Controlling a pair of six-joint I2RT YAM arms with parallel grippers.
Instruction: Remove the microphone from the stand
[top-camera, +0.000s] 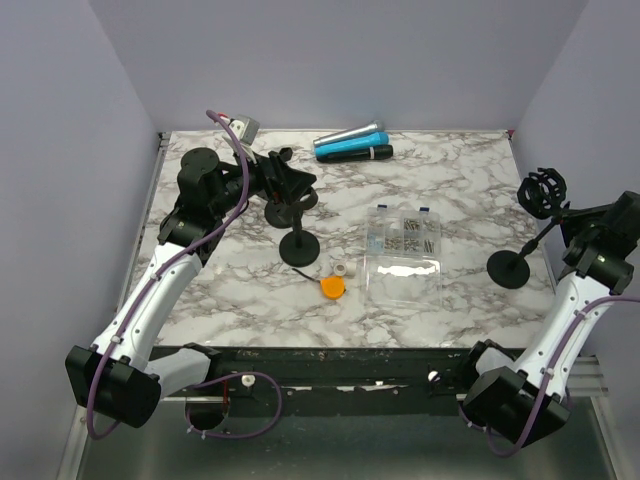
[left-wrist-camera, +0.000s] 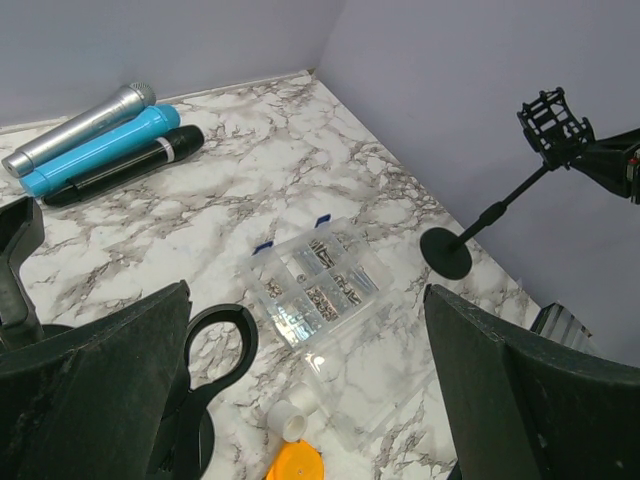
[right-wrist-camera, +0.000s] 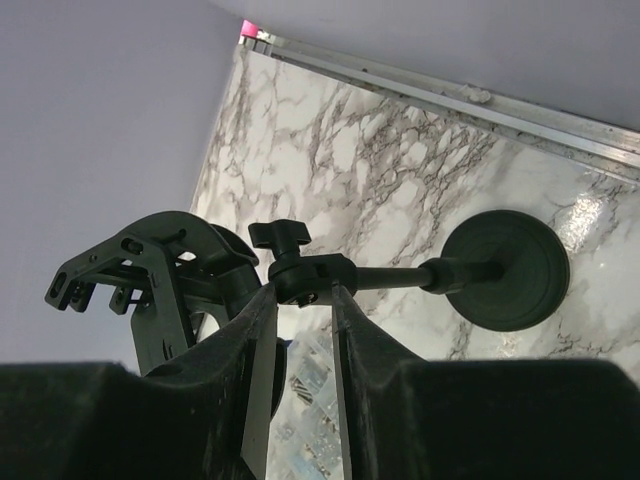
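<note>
- tabletop (top-camera: 460, 170): glossy white marble pattern, grey veins, rectangular
- landmark: clear plastic parts box (top-camera: 403, 255), flat and rectangular, two see-through halves, far half split into small compartments with tiny metal parts
- beyond the box toward the far edge: three slim cylinders lying flat, side by side, touching
- silver microphone (left-wrist-camera: 80, 128), metallic body, mesh ball head
- blue microphone (left-wrist-camera: 100, 148), matte plastic look, in the middle
- black microphone (left-wrist-camera: 125, 165), dark body, nearest the box
- right of the box: black stand (right-wrist-camera: 400, 275) with a thin tilted rod
- round flat base (right-wrist-camera: 505, 268), knob joint partway up the rod, cage-like open-frame shock mount (right-wrist-camera: 130, 270) on top
- right gripper (right-wrist-camera: 303, 292): still closing around the stand's knob joint, one flat dark finger each side, touching it
- all three microphones well apart from the right gripper, on the other side of the box
- left gripper (left-wrist-camera: 305, 300): left of the box, jaws spread wide, gripping nothing, fingers black and rough-textured
- microphones beyond the left gripper, apart from it, no contact
- left of the box: more black stands (top-camera: 300, 247), round bases, close under the left gripper
- just near-left of the box: flat orange disc (top-camera: 332, 288) and small white cylinder (top-camera: 347, 268)
</note>
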